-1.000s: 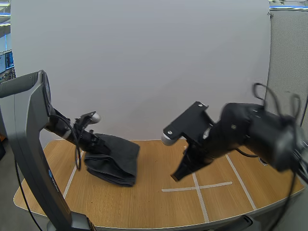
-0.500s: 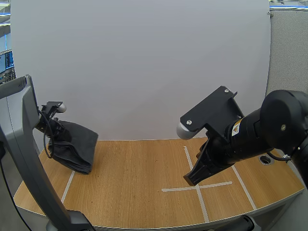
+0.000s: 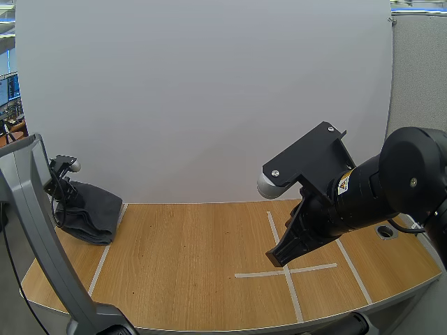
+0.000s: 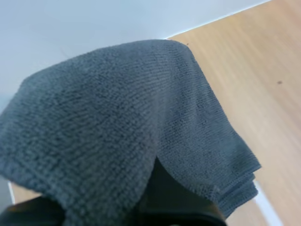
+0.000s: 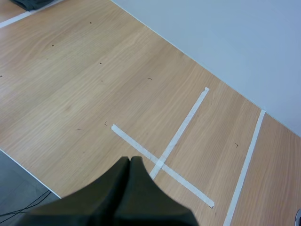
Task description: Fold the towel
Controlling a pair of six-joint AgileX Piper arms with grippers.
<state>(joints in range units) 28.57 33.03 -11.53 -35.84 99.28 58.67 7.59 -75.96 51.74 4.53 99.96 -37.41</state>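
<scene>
On the table's [image 3: 209, 251] left, the left tool [image 3: 68, 193] pinches the towel [image 3: 94, 211] draped over it.

The high camera looks forward and down over the tabletop [image 3: 195, 279] from behind. The left wrist camera sits tight against the towel [image 4: 117, 117]; the right wrist camera, farther off, faces down at the tape cross [image 5: 160, 165], shared with the high view.

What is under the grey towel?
Under the towel a dark part of the left gripper peeks out, above the wooden table. The fingertips are covered by cloth.
</scene>
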